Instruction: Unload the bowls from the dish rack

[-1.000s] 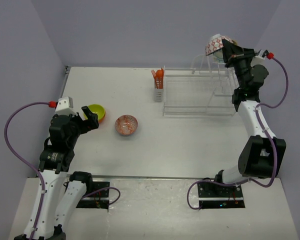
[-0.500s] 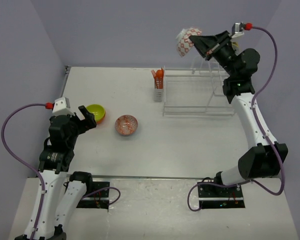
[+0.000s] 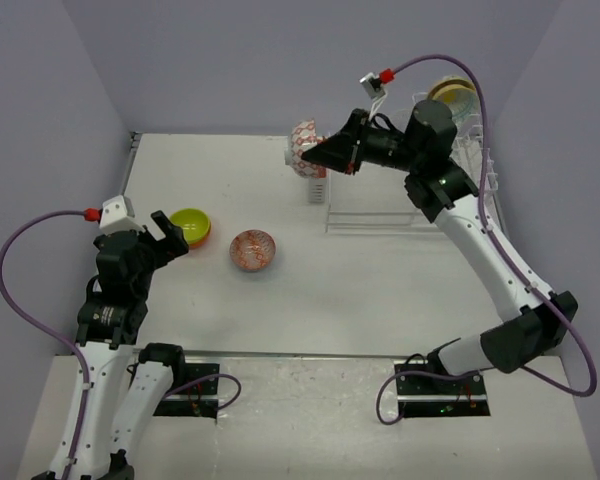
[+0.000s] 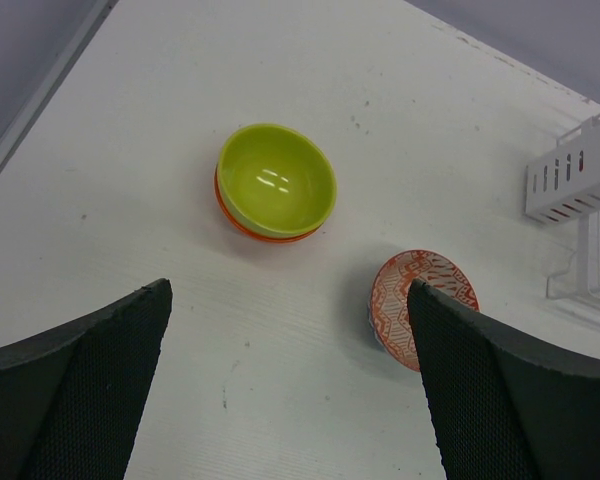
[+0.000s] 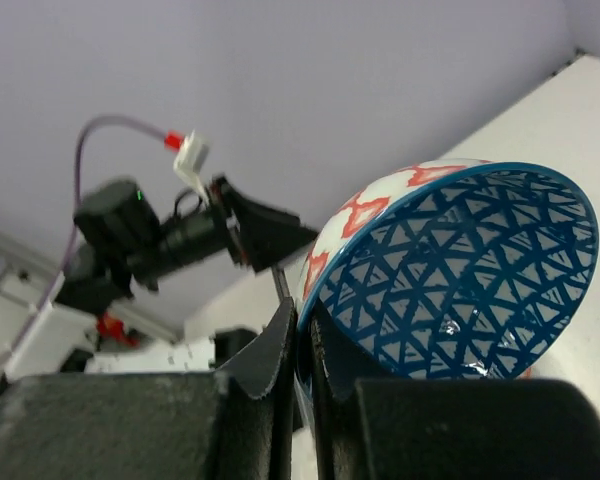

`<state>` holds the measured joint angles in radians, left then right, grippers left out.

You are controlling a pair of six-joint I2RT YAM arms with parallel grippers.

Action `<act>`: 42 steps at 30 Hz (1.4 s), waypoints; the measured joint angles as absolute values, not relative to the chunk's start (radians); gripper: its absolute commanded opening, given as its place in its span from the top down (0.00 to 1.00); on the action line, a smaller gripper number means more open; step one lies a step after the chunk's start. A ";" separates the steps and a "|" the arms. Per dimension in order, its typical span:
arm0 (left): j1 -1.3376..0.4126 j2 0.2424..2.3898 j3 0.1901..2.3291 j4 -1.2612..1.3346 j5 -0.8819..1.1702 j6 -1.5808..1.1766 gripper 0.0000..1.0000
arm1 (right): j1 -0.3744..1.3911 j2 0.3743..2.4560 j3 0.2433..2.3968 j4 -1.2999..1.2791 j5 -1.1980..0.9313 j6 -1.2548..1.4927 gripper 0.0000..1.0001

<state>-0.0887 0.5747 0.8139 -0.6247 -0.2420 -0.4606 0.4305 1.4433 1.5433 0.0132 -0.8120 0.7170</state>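
My right gripper (image 3: 320, 155) is shut on the rim of the blue patterned bowl (image 3: 302, 148), white with red diamonds outside, and holds it tilted in the air over the dish rack's (image 3: 380, 215) left end. The right wrist view shows the fingers pinching that bowl's (image 5: 460, 270) rim at the gripper (image 5: 302, 322). A cream bowl (image 3: 450, 93) stands in the rack's tall far-right section. The lime-green bowl (image 3: 191, 225) (image 4: 277, 180) and the orange-red zigzag bowl (image 3: 253, 250) (image 4: 408, 300) sit on the table. My left gripper (image 3: 165, 235) (image 4: 288, 290) is open and empty just near of them.
The cutlery basket (image 4: 570, 180) with orange utensils (image 3: 317, 150) stands at the rack's left end, under the held bowl. An orange rim (image 4: 242, 222) shows beneath the lime-green bowl. Walls close in at the left, back and right.
My right arm has swung left, carrying the blue patterned bowl from above the rack's far right to over its left end. My left arm has barely shifted.
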 measured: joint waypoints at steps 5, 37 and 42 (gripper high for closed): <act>-0.078 0.574 0.814 -0.621 -0.209 -0.454 0.00 | 0.577 1.368 1.556 -0.288 -0.828 0.340 1.00; -0.052 0.488 0.815 -0.622 -0.328 -0.505 0.00 | 1.116 1.772 1.674 -0.707 0.014 -0.645 1.00; -0.052 0.474 0.815 -0.631 -0.367 -0.516 0.00 | 1.119 1.935 1.771 -0.712 0.064 -0.697 1.00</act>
<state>-0.0517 0.4736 0.8150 -0.6312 -0.3672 -0.5156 1.1194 1.9350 1.7710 -0.7124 0.0639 -0.6968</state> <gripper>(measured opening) 0.997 0.054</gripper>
